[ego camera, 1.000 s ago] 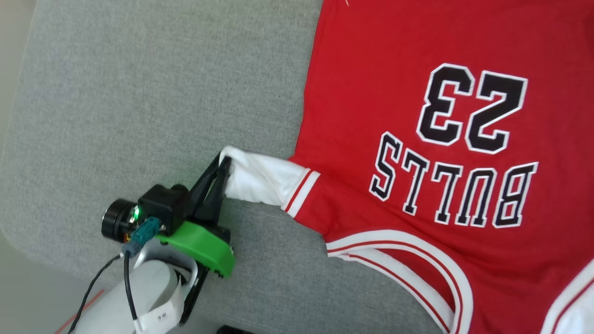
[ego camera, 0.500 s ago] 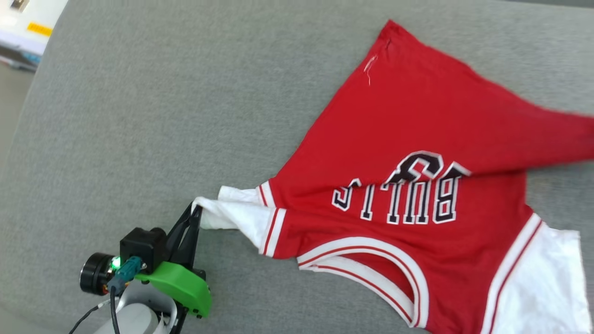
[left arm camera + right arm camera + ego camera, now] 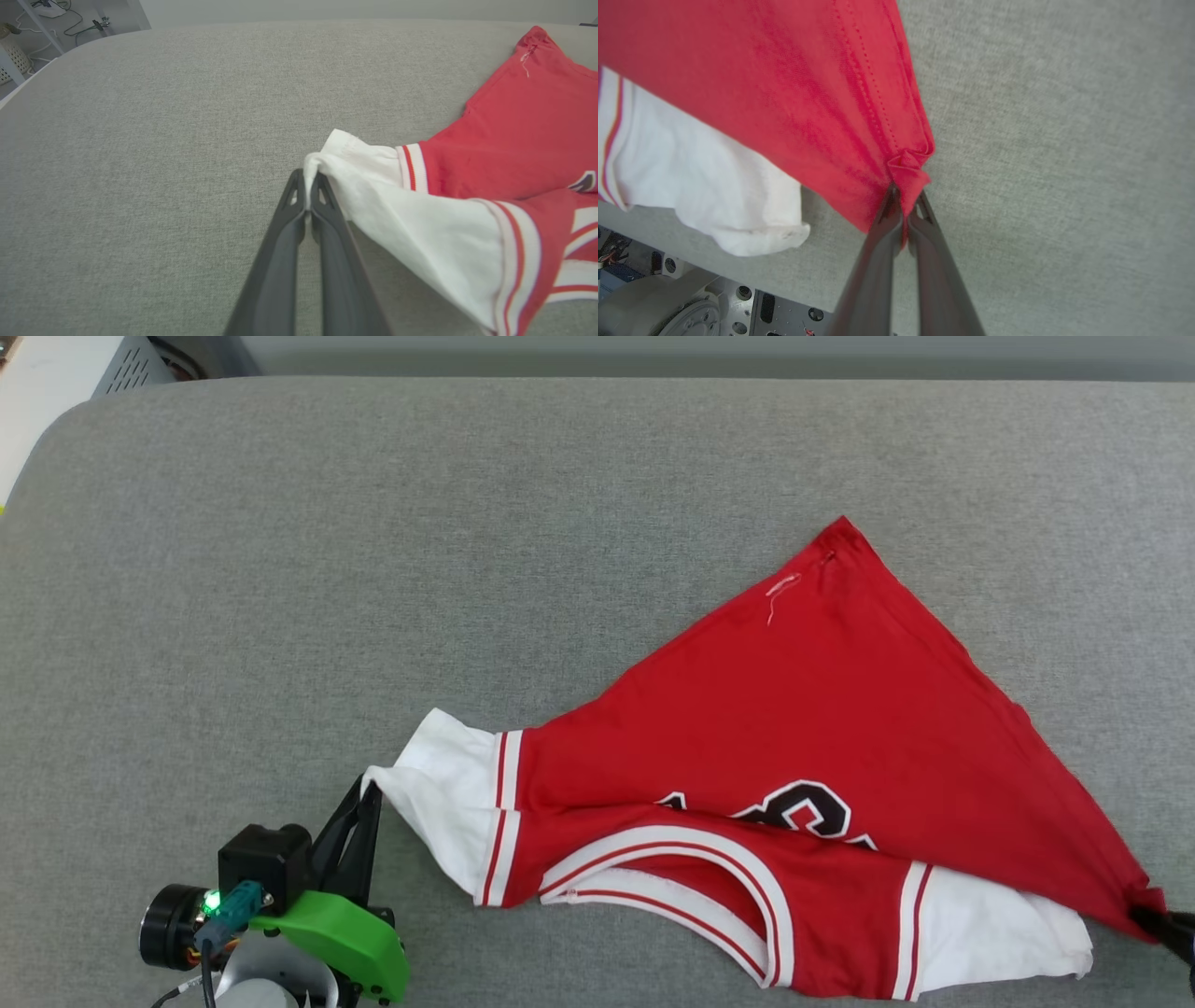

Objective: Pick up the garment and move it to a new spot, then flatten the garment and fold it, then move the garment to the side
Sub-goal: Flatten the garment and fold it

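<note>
Head: left claw (image 3: 372, 791) pressed together, pinching the tip of the white sleeve (image 3: 439, 793). The shirt (image 3: 840, 728) lies right of it on the tabletop (image 3: 373, 569), folded over, lettering mostly hidden. Left arm low, fingers angled up-right. Right claw (image 3: 1146, 918) is cut off at the frame edge, at the red hem corner.
Left wrist: claw (image 3: 308, 182) closed on the sleeve edge, shirt right of the tips.
Right wrist: claw (image 3: 903, 196) clamped on bunched red hem, shirt up-left of the tips.

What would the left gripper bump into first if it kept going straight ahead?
The left gripper is pinching the white sleeve of the garment, so it meets that first. Beyond the fold, probably just grey cushion, though depth is unclear.
</note>
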`<state>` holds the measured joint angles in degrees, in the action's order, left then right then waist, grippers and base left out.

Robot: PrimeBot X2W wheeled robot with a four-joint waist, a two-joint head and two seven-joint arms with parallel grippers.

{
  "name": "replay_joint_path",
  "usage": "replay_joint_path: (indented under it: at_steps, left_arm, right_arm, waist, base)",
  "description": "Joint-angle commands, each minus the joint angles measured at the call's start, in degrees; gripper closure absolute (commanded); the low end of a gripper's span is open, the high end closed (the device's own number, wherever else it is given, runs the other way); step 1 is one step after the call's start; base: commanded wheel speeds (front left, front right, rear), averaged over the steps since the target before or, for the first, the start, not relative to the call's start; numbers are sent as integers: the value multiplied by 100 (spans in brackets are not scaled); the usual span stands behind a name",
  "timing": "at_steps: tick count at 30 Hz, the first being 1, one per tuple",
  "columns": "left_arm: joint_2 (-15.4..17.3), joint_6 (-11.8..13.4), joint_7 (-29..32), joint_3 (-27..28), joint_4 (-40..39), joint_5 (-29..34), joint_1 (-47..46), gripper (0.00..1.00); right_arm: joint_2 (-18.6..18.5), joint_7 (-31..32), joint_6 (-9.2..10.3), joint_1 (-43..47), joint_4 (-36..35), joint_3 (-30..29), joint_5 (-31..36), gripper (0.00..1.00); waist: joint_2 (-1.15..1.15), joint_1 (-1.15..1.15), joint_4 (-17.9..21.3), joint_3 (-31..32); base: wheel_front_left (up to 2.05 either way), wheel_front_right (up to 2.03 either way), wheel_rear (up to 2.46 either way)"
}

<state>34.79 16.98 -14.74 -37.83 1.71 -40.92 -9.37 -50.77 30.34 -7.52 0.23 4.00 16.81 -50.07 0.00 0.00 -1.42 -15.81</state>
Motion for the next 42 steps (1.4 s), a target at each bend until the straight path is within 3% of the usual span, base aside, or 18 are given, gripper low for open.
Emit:
replay_joint_path:
  at_steps: [1, 4, 5, 6, 7, 17, 24, 33, 42]
  left_arm:
    - [42, 48, 5, 20, -15, -23, 85, 100]
    - [57, 62, 38, 8, -31, -26, 87, 100]
    - [59, 69, 45, 6, -34, -26, 86, 100]
    - [59, 78, 53, 3, -39, -24, 81, 100]
    - [60, 90, 59, 3, -45, -24, 81, 100]
    - [78, 161, 159, -60, -228, 67, -36, 100]
    - [-20, 124, 241, -176, -307, 206, -328, 100]
    - [-237, -33, 259, -298, -309, 349, -813, 100]
    - [-468, -190, 218, -423, -190, 493, -1221, 100]
  right_arm:
    - [80, 73, 3, 160, 0, -10, 62, 100]
    - [238, 235, 3, 396, -8, 1, 121, 100]
    - [283, 222, 3, 401, -16, -59, 139, 95]
    - [325, 188, 3, 375, -38, -151, 180, 18]
    - [353, 177, 3, 333, -83, -230, 217, 0]
    - [248, 47, 3, -653, -1082, -1144, 493, 0]
    - [454, 557, 3, -2214, -1290, -465, 781, 0]
    - [1222, 1091, 3, -4380, 341, 888, 1070, 0]
    - [1698, 872, 3, -5403, 2140, 1622, 1131, 0]
  waist:
    - [0, 0, 57, 40]
    - [0, 0, 74, 42]
    - [0, 0, 81, 43]
    - [0, 0, 89, 47]
    - [0, 0, 101, 56]
    - [0, 0, -35, -48]
    - [0, 0, -276, -329]
    - [0, 0, -634, -738]
    - [0, 0, -985, -1136]
  base:
    - [0, 0, 0]
    - [0, 0, 0]
    - [0, 0, 0]
    - [0, 0, 0]
    - [0, 0, 0]
    - [0, 0, 0]
    - [0, 0, 0]
    - [0, 0, 0]
    - [0, 0, 0]
